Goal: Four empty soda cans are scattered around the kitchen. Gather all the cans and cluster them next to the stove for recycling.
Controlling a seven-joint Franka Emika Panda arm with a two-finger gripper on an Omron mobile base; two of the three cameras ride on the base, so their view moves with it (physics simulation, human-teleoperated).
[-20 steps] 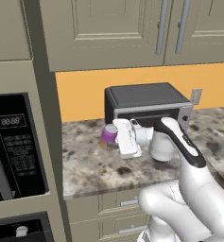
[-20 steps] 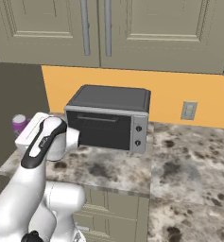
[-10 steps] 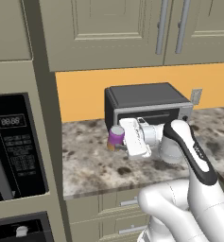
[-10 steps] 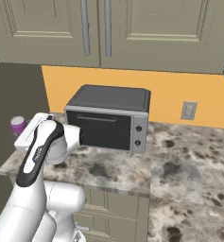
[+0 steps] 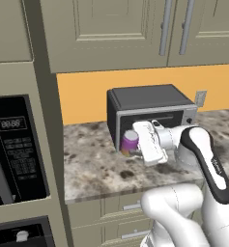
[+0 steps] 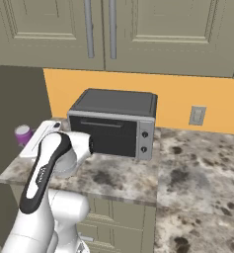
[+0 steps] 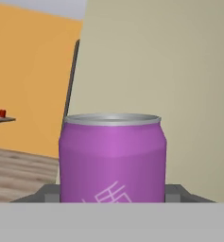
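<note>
A purple-pink soda can (image 5: pixel 130 141) with a silver top hangs upright just above the speckled counter, in front of the toaster oven's left end. My gripper (image 5: pixel 134 146) is shut on it from the right side. In the right base view the same soda can (image 6: pixel 23 134) shows at the far left, past my white hand. The hand view has the soda can (image 7: pixel 112 158) close up, with a grey finger pad (image 7: pixel 49 193) against each side. The stove is out of view.
A dark toaster oven (image 5: pixel 150 108) stands against the orange wall, right behind my hand. A tall cabinet with a black wall oven (image 5: pixel 14 144) closes the granite counter (image 5: pixel 94 169) on the left. Upper cabinets (image 6: pixel 103 29) hang overhead. More counter runs right (image 6: pixel 197 168).
My hand has carried the purple can to the right along the front of the toaster oven, and my forearm has swung with it. The base has not moved.
</note>
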